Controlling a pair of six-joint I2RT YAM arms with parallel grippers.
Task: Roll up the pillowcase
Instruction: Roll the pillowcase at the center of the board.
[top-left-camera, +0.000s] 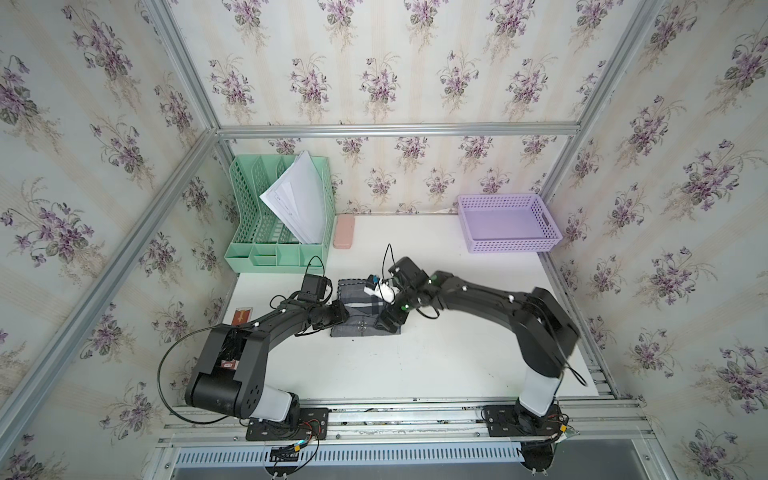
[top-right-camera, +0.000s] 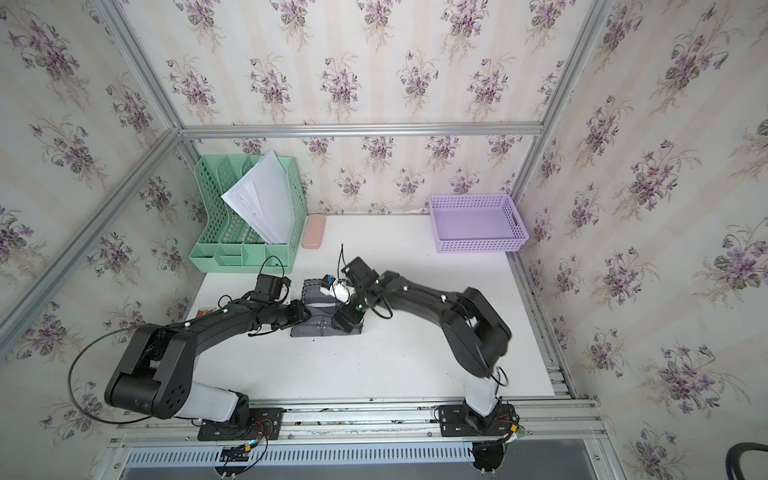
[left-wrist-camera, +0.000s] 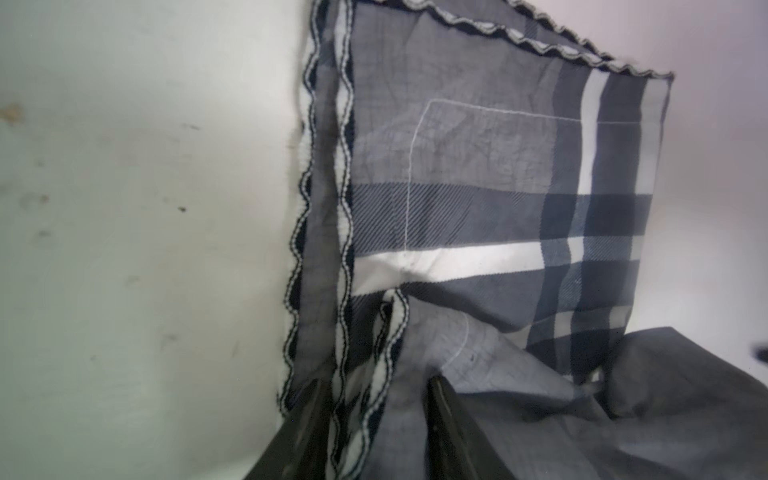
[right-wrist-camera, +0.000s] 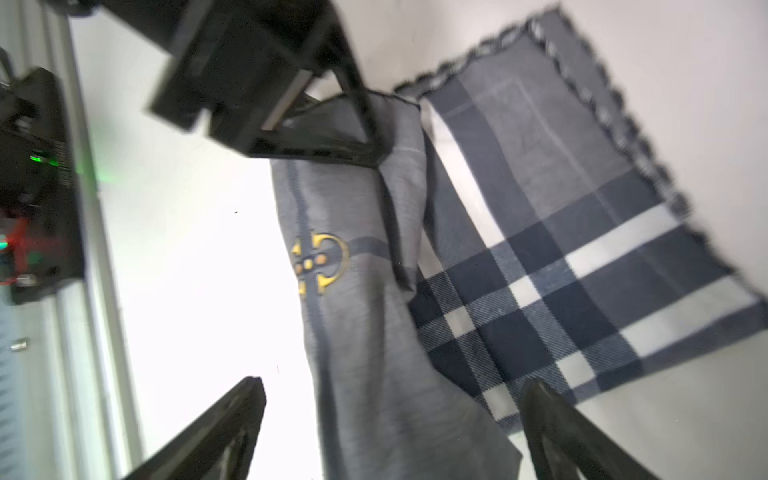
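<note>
White table (top-left-camera: 436, 365): pillowcase (top-left-camera: 358, 325), green file rack (top-left-camera: 245, 199), pink case (top-left-camera: 343, 232), purple basket (top-left-camera: 515, 246).

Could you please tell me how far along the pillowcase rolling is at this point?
Done: one side of the pillowcase is turned over into a loose grey roll bearing a gold emblem. In hand: the left gripper straddles the scalloped edge, jaws apart; the right gripper hangs wide open over the roll, gripping nothing. Left: the plaid half lies flat, yet to be rolled.

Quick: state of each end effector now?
Left end effector: straddles grey plaid fabric pillowcase edge; grip cannot be told.
Right end effector: open, holding nothing.
</note>
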